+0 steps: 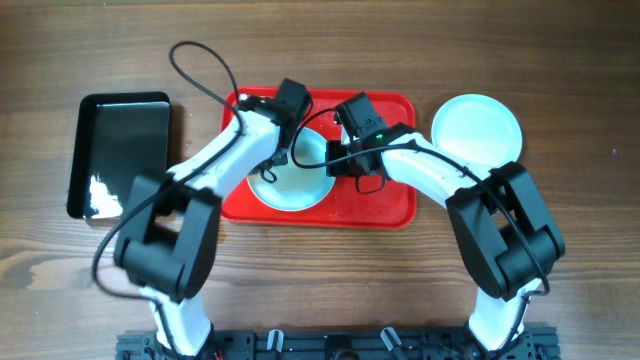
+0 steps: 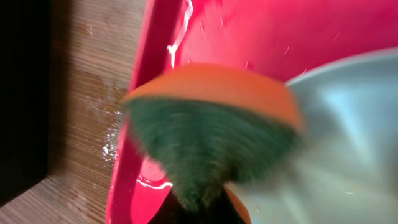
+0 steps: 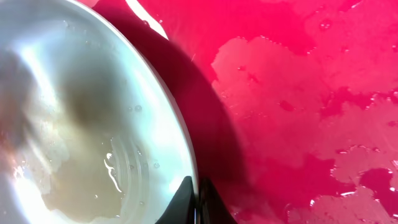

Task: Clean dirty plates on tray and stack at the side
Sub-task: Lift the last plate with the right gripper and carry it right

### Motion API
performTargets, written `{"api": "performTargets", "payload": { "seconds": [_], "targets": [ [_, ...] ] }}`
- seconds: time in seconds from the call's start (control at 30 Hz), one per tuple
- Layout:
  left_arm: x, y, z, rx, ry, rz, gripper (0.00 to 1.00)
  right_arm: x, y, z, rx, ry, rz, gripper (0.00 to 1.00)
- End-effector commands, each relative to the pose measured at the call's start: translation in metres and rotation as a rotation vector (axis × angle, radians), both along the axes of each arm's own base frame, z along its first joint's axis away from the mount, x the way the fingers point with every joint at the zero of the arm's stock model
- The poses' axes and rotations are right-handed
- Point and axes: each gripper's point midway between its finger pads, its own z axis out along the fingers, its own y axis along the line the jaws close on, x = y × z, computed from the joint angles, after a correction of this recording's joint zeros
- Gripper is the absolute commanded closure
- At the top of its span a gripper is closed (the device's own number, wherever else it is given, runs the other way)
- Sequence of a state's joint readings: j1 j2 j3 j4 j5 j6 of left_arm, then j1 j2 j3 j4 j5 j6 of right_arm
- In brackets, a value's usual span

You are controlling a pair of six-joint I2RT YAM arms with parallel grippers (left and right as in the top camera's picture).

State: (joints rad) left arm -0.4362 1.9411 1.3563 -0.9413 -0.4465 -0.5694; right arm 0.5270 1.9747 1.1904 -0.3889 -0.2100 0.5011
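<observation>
Sponge (image 2: 211, 137) clamped by left gripper (image 1: 276, 155) over plate (image 1: 300, 190) on red tray (image 1: 390, 205), rim pinched at three o'clock by right gripper (image 3: 194, 200)

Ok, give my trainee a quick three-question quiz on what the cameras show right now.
1. True or false: one round pale mint-white shallow plate lies on the wooden table, right of the large red rectangular plastic tray.
2. Which hand holds the orange-and-green sponge?
3. Fill in: the right hand pinches the rim of the ___ on the wet tray.
Key: 1 true; 2 left hand; 3 second plate.
</observation>
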Motion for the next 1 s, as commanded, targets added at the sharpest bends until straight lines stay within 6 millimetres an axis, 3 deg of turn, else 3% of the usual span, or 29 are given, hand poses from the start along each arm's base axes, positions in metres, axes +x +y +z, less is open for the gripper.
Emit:
{"api": "performTargets", "payload": {
  "seconds": [0.0,0.1,0.2,0.47,0.67,0.97],
  "targets": [
    [0.013,-0.017,0.079,-0.208,-0.207,0.041,0.96,0.014,-0.014,0.015,-0.061,-0.057,-0.039,0.96],
    [0.006,-0.028,0.106,-0.312,-0.242,0.016,0.96,0.023,-0.018,0.048,-0.081,-0.13,-0.039,0.96],
    [-0.001,-0.035,0.117,-0.37,-0.239,0.002,0.96,0.032,-0.028,0.077,-0.118,-0.206,-0.074,0.96],
    [-0.017,-0.03,0.107,-0.356,-0.172,0.007,0.96,0.042,-0.098,0.166,-0.433,-0.464,-0.166,0.96],
    [-0.018,-0.03,0.105,-0.353,-0.167,0.008,0.96,0.039,-0.136,0.23,-0.653,-0.651,-0.14,0.96],
    [-0.018,-0.03,0.105,-0.353,-0.166,0.008,0.96,0.025,-0.142,0.278,-1.032,-0.794,-0.057,0.96]
  ]
}}
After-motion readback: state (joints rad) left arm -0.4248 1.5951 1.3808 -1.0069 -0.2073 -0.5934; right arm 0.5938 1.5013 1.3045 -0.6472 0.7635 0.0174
